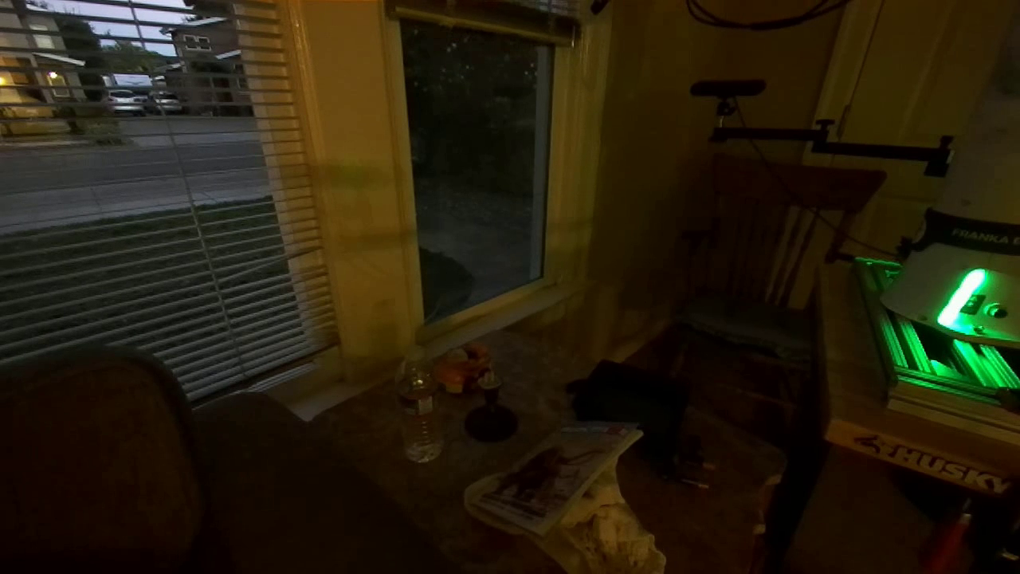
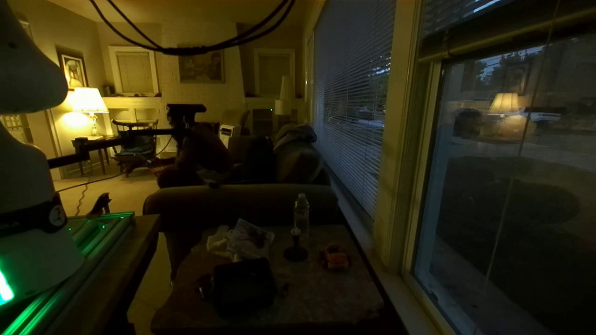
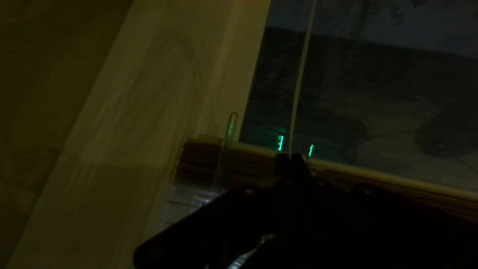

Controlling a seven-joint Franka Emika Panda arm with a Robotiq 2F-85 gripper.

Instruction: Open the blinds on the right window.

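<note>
Blinds (image 3: 248, 162) of thin slats hang across the top of the right window (image 1: 478, 175), the lowest gathered in a ridged stack. In both exterior views, the arm (image 2: 25, 172), smooth and pale, stands upright. In the wrist view, the dark end effector (image 3: 289, 158) slants before them, tips pinched together on a slender cord (image 3: 300, 74); beyond, a clear rod (image 3: 231, 127), then dark glass (image 3: 373, 93).

Home living room (dim), sofa (image 2: 240, 201), lit table lamp (image 2: 90, 100), framed picture (image 2: 201, 67)
</note>
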